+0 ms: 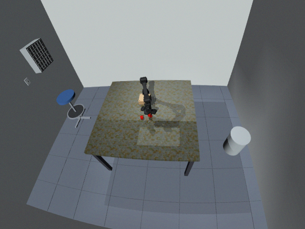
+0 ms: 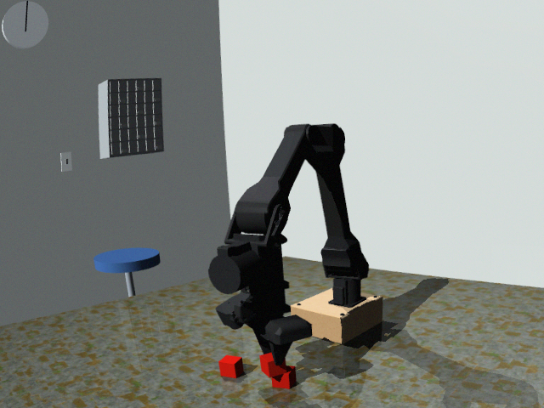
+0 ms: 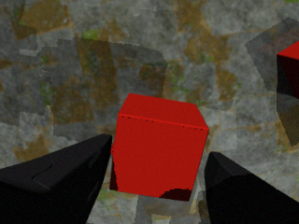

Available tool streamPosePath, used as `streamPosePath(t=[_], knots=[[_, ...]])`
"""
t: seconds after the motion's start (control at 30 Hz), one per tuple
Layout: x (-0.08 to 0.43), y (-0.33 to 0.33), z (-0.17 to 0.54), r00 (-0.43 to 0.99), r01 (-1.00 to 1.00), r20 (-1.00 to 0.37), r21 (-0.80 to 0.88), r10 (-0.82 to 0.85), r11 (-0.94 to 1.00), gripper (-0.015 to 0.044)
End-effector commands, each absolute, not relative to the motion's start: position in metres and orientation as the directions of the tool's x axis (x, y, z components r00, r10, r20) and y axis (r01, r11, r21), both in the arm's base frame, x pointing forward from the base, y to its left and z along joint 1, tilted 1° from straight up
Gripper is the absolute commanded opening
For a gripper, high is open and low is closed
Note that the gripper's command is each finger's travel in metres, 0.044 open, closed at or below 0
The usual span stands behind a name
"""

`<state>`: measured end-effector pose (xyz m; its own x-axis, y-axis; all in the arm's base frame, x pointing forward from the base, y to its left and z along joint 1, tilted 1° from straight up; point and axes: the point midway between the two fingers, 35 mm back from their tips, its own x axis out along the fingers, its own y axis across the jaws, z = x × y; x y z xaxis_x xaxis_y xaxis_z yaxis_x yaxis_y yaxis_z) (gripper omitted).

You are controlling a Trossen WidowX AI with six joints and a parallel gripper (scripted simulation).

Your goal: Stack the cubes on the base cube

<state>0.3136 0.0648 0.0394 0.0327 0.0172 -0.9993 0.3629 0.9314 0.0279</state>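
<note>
A red cube [image 1: 149,115] [image 2: 269,365] [image 3: 159,156] is between the fingertips, on or just over the red base cube [image 2: 284,380] and offset towards one side of it. My gripper [image 2: 273,358] [image 3: 160,153] points down and is open around that cube; the wrist view shows a clear gap at the right finger and a thin one at the left. The base cube is hidden in the wrist view, and contact between the two cubes cannot be told exactly. The other loose cube [image 1: 141,117] [image 2: 230,366] [image 3: 291,58] stands apart on the table, to the left in the top and exterior views.
The arm's tan mounting block [image 1: 141,98] [image 2: 316,321] is on the table [image 1: 115,138] [image 2: 132,351] behind the cubes. A blue stool [image 1: 66,97] [image 2: 127,259] stands left of the table, and a white cylinder [image 1: 237,140] stands on the floor at the right.
</note>
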Motion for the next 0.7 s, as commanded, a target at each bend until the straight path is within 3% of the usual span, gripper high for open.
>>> streamPosePath(t=[0.0,0.67], knots=[[0.315,0.065,0.048,0.041,0.363,-0.999,0.033,0.019,0.931,0.0205],[0.315,0.065,0.068,0.041,0.363,-0.999,0.033,0.019,0.931,0.0205]])
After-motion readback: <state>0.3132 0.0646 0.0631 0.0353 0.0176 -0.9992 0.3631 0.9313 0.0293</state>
